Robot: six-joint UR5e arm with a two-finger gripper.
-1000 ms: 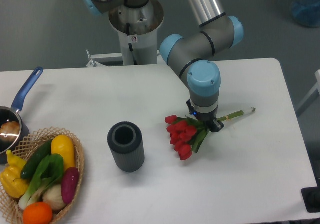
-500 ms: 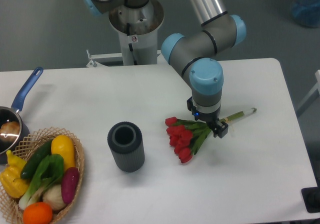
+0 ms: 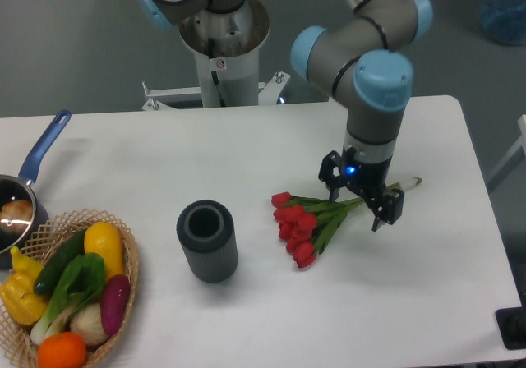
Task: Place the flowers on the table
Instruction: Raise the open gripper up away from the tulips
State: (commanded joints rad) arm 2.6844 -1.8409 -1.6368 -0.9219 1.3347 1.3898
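Flowers (image 3: 306, 224) flat on tabletop (image 3: 427, 286), my hand (image 3: 362, 197) spread wide above the stems.
Red buds point left-front, thin green stems run right-rear under my hand; fingers apart, one each side of stems, gripping nothing. Dark ribbed cylinder (image 3: 207, 241) stands upright just left of buds, not touching. Wicker basket w/ veg (image 3: 70, 290) at front-left corner; blue-handled pan (image 3: 25, 200) at left edge.
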